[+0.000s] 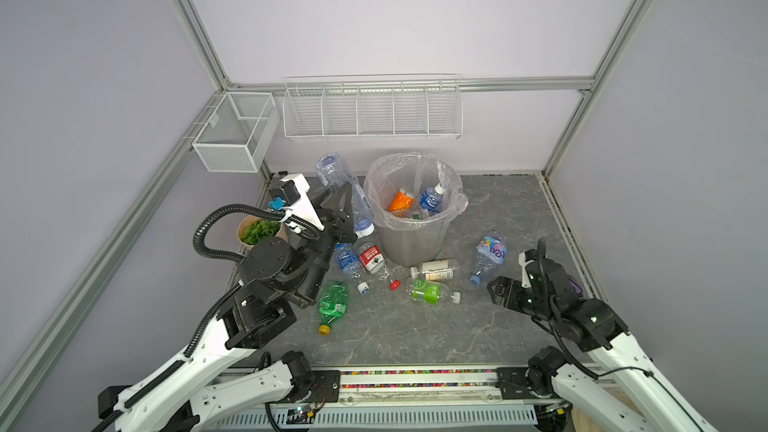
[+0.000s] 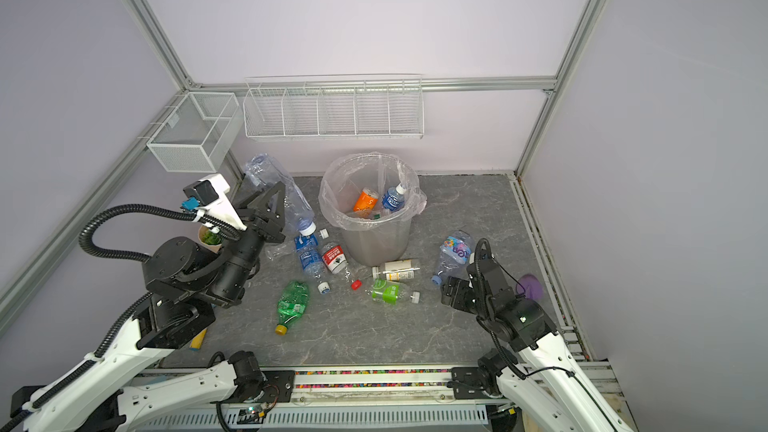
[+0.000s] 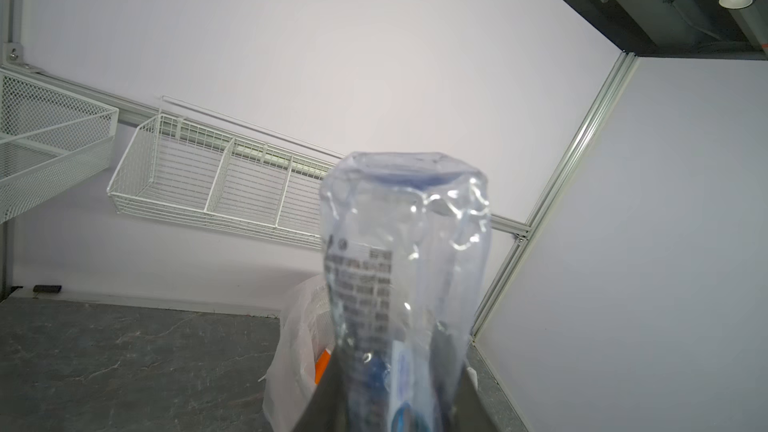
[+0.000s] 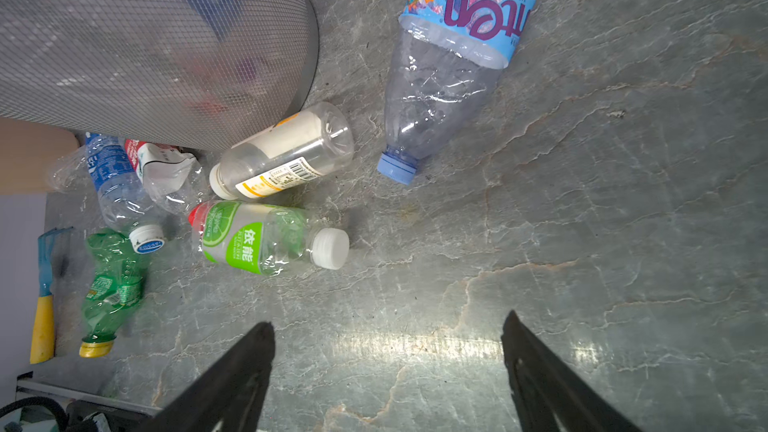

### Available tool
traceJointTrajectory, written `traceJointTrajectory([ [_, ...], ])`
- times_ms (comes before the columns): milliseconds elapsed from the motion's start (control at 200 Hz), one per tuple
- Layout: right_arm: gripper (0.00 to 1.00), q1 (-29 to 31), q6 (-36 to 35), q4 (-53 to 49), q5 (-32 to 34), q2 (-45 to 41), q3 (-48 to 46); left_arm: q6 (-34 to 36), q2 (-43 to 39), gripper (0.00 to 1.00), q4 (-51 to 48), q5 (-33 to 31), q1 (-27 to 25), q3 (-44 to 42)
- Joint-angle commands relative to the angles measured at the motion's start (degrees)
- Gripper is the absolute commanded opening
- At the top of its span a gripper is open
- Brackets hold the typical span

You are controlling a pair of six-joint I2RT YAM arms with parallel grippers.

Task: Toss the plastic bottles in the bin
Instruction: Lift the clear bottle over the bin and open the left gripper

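Note:
My left gripper (image 1: 347,205) (image 3: 395,401) is shut on a large clear bottle (image 1: 334,172) (image 3: 407,251) with a blue cap. It holds the bottle lifted and tilted, just left of the grey bag-lined bin (image 1: 415,243) (image 2: 374,245). An orange bottle (image 1: 401,201) and a blue one (image 1: 430,199) lie inside the bin. Several bottles lie on the table in front of it: green (image 1: 332,305), blue-labelled (image 1: 347,261), red-labelled (image 1: 372,259), white-labelled (image 4: 282,151), green-labelled (image 4: 257,238) and colourful-labelled (image 4: 453,51). My right gripper (image 1: 496,290) (image 4: 386,326) hangs open and empty over bare table, right of them.
A tan pot of green leaves (image 1: 259,232) sits behind my left arm. White wire baskets (image 1: 372,112) (image 1: 237,130) hang on the back wall. A rake with a yellow handle (image 2: 198,340) lies under the left arm. A purple object (image 2: 530,286) sits by the right edge.

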Motion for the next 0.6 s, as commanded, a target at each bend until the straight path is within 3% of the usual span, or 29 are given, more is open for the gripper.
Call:
traceJointTrajectory([
  [0,0.88,-0.09,1.1,0.64,-0.53,-1.06,-0.63,3.54,1.28,0.0,3.73,3.22,-0.3,2.43],
  [380,0.88,-0.14,1.28,-0.85,-0.2,-3.4,-0.35,8.79,10.92,0.0,9.34,7.69,0.42,8.22],
  [595,0.88,-0.16,0.85,-2.28,0.13,-4.27,1.29,-1.07,22.93,0.0,2.31,18.81,9.04,14.66],
])
